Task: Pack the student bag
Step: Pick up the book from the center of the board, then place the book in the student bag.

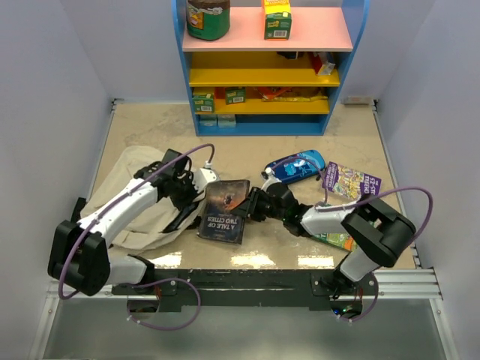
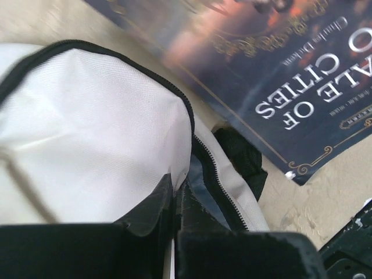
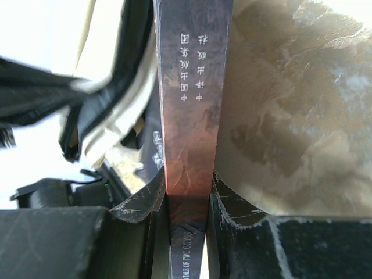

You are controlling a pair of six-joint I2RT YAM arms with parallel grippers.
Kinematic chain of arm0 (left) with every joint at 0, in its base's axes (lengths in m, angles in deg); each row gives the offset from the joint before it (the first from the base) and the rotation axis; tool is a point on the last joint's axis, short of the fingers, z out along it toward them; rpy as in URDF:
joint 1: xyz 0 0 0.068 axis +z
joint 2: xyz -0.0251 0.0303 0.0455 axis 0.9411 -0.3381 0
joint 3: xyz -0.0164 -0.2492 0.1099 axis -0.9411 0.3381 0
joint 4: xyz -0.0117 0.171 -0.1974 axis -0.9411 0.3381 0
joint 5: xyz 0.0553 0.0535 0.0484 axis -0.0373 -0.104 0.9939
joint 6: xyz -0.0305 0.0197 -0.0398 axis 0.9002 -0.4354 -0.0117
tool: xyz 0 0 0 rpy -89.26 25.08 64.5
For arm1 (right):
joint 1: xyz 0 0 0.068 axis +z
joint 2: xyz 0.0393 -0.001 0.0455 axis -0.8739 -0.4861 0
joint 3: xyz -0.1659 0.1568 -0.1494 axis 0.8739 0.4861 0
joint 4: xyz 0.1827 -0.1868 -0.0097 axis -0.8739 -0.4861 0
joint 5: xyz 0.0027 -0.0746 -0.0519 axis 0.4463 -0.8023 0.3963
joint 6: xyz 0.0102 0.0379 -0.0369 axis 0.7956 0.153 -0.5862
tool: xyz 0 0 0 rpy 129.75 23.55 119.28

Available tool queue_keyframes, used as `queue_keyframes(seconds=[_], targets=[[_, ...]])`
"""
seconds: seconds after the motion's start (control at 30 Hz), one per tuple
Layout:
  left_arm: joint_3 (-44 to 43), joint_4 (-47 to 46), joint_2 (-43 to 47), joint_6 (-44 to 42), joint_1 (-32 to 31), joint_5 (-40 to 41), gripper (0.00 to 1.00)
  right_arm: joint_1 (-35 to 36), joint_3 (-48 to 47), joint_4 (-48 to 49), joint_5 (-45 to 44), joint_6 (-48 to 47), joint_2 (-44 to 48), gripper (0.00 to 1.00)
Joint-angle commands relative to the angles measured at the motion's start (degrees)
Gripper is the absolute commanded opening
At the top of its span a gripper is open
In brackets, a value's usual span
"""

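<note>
The large soft beige canvas student bag (image 1: 139, 206) with black zipper trim was seen lying on the left part of the table (image 1: 262, 135), its mouth turned toward the middle. The left gripper (image 2: 174, 200) was closed to a narrow pinch on the zipper edge of the student bag, probably to lift the mouth. The dark paperback book titled "A Tale of Two Cities" (image 1: 225, 208) was clamped by its edge in the right gripper (image 3: 189, 186) and was held just beside the mouth, not yet inside. The packing was judged to be at an early stage: 1 book was on the way, while the blue pencil case (image 1: 298, 166) and the purple booklet (image 1: 351, 180) were lying well apart from the bag. What was already inside could not be told.
</note>
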Motion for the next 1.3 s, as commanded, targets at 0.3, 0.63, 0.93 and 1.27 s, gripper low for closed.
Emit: queue_keyframes(seconds=[0.3, 0.63, 0.93, 1.27], targets=[[-5.8, -6.1, 16.9, -2.7, -0.4, -9.5, 0.0, -3.7, -0.2, -10.5, -2.2, -5.9, 32.4, 0.0], [-0.4, -5.9, 15.5, -0.2, -0.5, -10.4, 0.0, -3.8, -3.2, -21.9, -6.2, -8.2, 39.5, 0.0], [2.3, -5.1, 12.2, 4.6, -0.4, -18.2, 0.3, -3.8, -2.7, -24.1, -8.3, -9.4, 39.4, 0.0], [0.7, -9.8, 4.8, 10.2, -0.5, -15.5, 0.24, -5.1, -0.1, -24.5, -8.0, -8.8, 40.7, 0.0]])
